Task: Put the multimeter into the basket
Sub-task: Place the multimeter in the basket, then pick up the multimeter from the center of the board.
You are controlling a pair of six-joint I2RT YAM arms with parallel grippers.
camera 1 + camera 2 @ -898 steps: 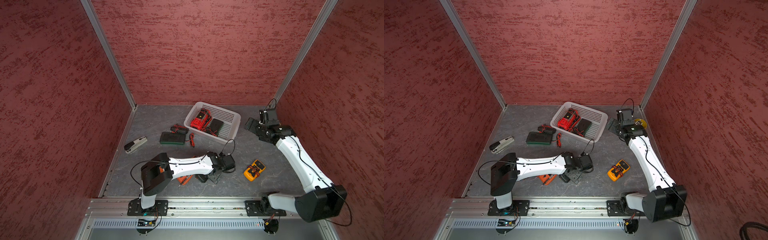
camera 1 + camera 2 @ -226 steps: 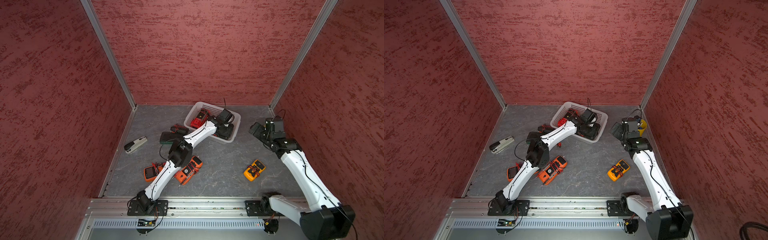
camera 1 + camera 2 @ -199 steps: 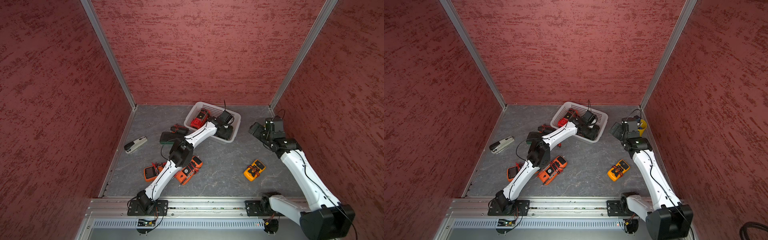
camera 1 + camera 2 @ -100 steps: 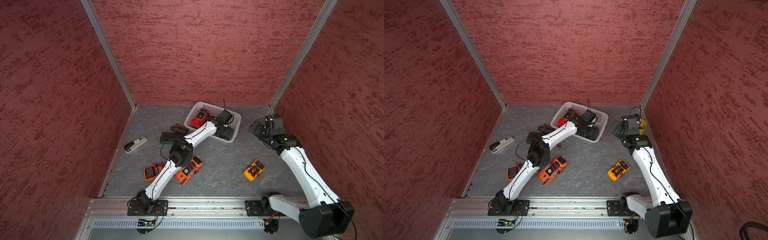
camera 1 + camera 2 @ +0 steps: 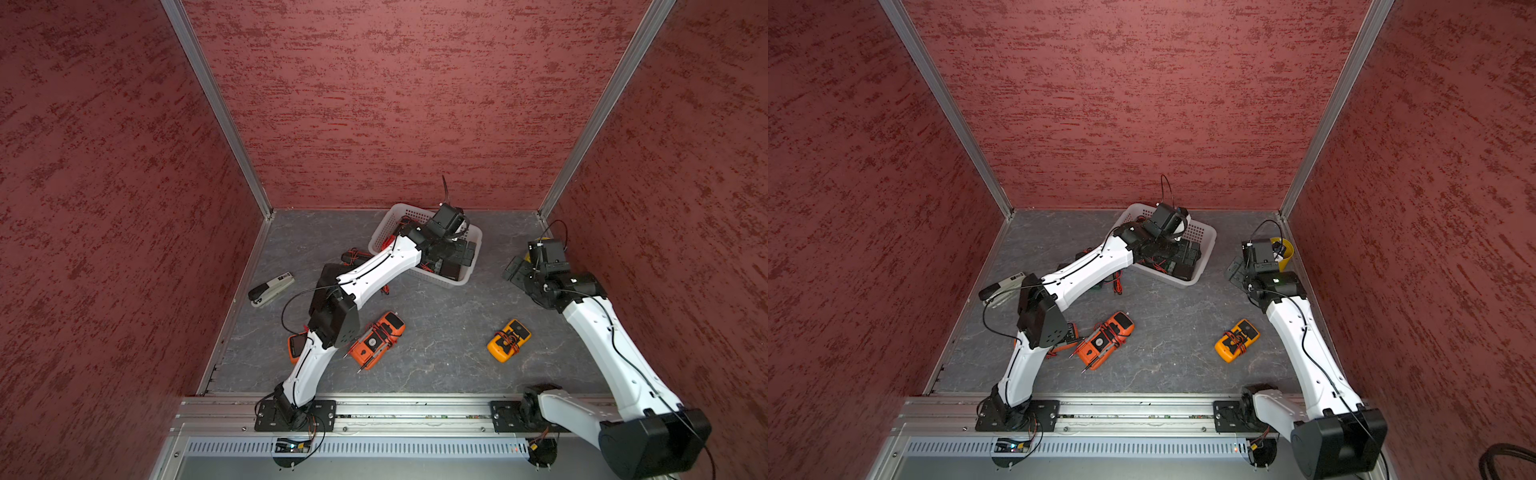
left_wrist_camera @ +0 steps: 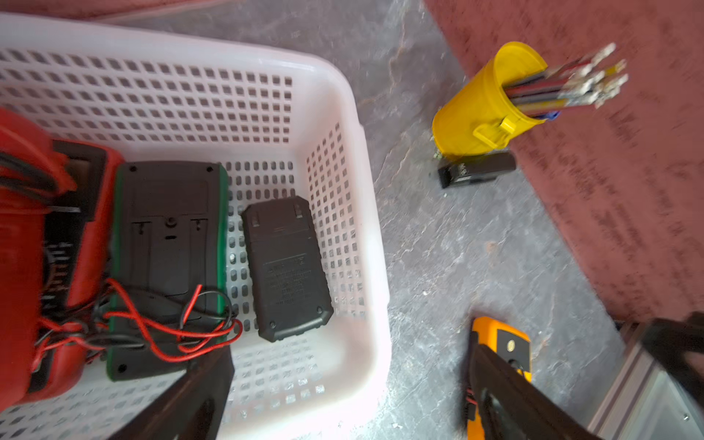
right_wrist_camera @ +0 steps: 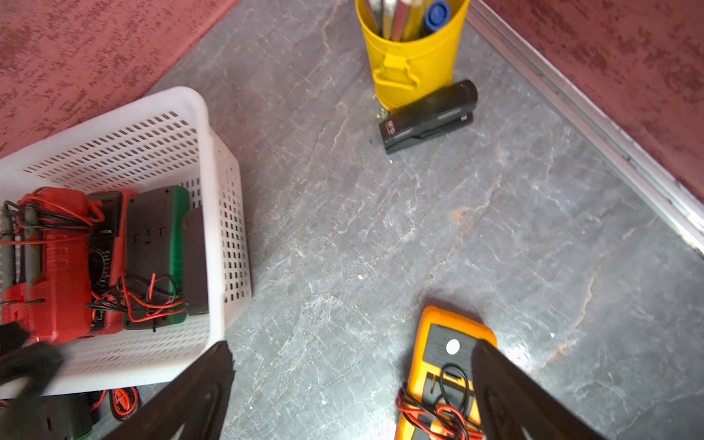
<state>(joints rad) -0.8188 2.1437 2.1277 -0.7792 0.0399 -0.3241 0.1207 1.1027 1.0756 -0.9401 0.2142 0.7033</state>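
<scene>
Nearest the rail, an orange multimeter (image 5: 374, 340) and a yellow multimeter (image 5: 509, 340) lie on the bench (image 5: 436, 316), leads wrapped round each. Farther back, the right end effector (image 7: 352, 346) hangs above bare bench, jaws fully apart, gripping nothing. Beyond it, the left end effector (image 6: 350, 352) hovers over the basket (image 6: 190, 49), jaws wide, empty. Inside the basket, a green-edged multimeter (image 6: 167, 236) lies face down between a red meter (image 6: 23, 247) and a small black meter (image 6: 285, 266). A yellow cup (image 7: 411, 64) stands by the right wall.

Robot lab test booth, red textured wall panels (image 5: 374, 104) joined by aluminium corner posts (image 5: 216, 108), grey stone-look floor (image 5: 436, 332), two white robot arms (image 5: 374, 270) bolted to a metal rail (image 5: 395, 409), multimeters (image 5: 376, 340), a stapler (image 5: 271, 287) and a yellow pen cup (image 5: 1283, 251) scattered about.
</scene>
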